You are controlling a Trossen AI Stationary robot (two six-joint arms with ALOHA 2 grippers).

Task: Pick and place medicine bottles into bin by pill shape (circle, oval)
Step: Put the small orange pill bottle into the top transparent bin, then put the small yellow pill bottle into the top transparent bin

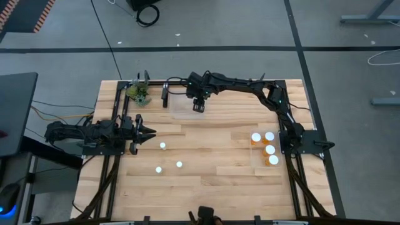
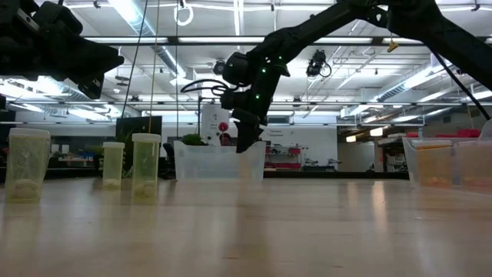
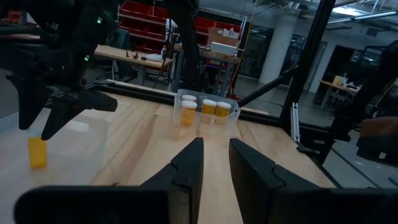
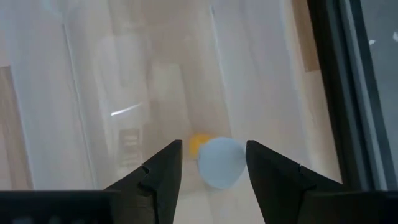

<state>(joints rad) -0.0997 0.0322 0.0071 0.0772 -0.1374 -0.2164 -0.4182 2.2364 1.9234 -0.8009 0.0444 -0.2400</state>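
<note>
Bottle (image 4: 219, 160) upright, cap up, in clear bin (image 1: 187, 107); right tool (image 1: 199, 106) released. Three bottles (image 1: 162, 146) on desk (image 1: 206, 181), four in side bin (image 1: 257, 159). Left tool (image 1: 150, 132) part open.

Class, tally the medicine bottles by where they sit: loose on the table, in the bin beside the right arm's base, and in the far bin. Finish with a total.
Loose bottles on the table: 3
Side-bin bottles in the side bin: 4
Far-bin bottle in the far bin: 1
Total: 8
</note>
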